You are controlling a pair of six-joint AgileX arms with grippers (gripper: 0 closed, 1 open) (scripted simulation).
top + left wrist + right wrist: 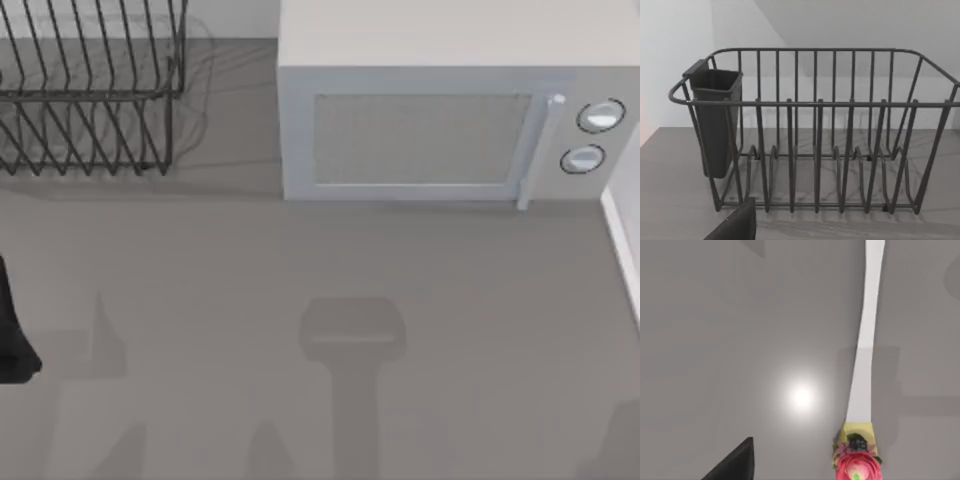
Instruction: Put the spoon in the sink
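Note:
The spoon lies flat on the grey counter in the right wrist view: a long white strip with a yellow end piece bearing a pink flower. A dark part of my right gripper sits at the frame's edge, off to the side of the spoon and apart from it. My left arm is a dark shape at the left edge of the top view. Its gripper faces the dish rack from close by. The sink is out of view.
A black wire dish rack with a dark cutlery cup stands at the back left. A white microwave stands at the back right. A white edge runs along the right side. Grey counter spreads across the middle.

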